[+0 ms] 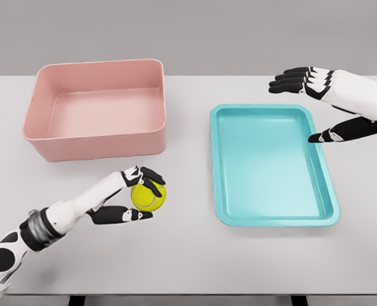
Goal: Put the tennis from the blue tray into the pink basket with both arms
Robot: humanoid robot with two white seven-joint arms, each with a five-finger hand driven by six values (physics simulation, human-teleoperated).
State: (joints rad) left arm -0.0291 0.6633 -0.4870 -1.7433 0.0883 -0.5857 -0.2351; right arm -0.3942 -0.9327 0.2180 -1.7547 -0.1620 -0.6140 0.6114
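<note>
- The left hand [137,194] pinches the tennis ball [149,196] between its dark fingers [151,179] above and thumb below, over the bare table [188,255] between the basket and the tray.
- The fingers cover the ball's upper left side; whether it touches the table cannot be told.
- The pink basket [96,137] stands just behind the ball, with nothing showing inside.
- The blue tray [274,220] lies to the right, also with nothing showing in it.
- The right hand [322,102] hangs spread over the tray's far right corner, holding nothing; its arm is cut off by the picture edge.
</note>
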